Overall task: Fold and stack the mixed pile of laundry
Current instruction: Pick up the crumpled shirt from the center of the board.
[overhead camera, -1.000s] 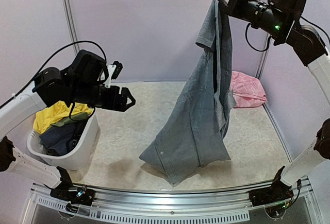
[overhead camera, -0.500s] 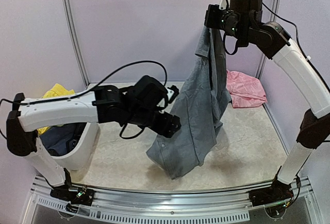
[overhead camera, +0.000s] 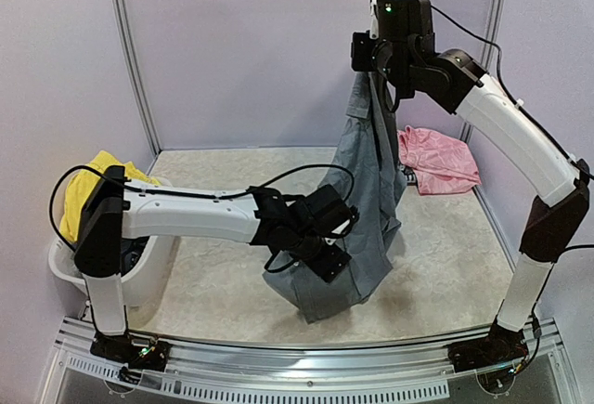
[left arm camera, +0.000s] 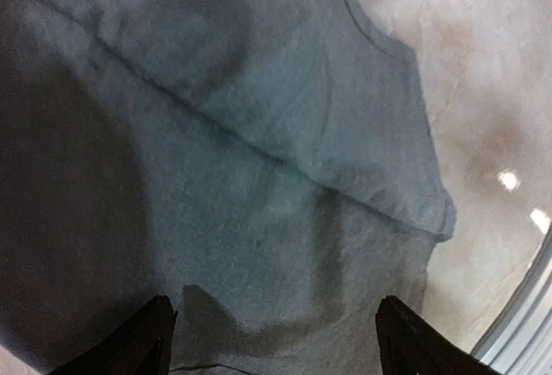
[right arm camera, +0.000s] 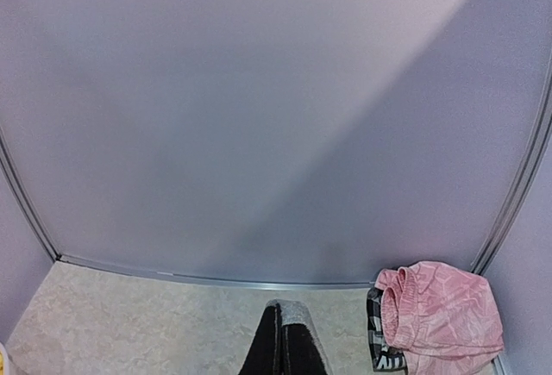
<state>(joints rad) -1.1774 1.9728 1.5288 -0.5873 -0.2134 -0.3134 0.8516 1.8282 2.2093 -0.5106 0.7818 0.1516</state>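
**Desk:** What is changing nearest the rail?

**Operator:** I am bringing the left gripper across to the grey shirt. A second ago it was hanging up over the bare table beside the white tub, well left of the shirt. Now it is pushing in against the shirt's lower left side, just above where the hem is bunching on the table. In the wrist view its fingers are standing wide and released, with cloth filling the frame ahead and nothing pinched between them.

**Desk:** And farther back?

**Operator:** The yellow shorts are draping over the tub's far rim, well left of the shirt. Above the shirt, I am keeping the right gripper clenched on its top edge, and a tuft of grey is showing between the closed fingers in that wrist view. That arm is swinging in leftward, so the shirt is hanging narrower and more bunched than a second ago, with less of it trailing on the table. Behind and to the right of the shirt, the pink piece is lying by the back wall.

**Desk:** Meaning what for the fold?

**Operator:** I am judging this as setting up a second grip low on the shirt, to spread it flat. No fold is in the shirt yet, and the other garments are waiting.
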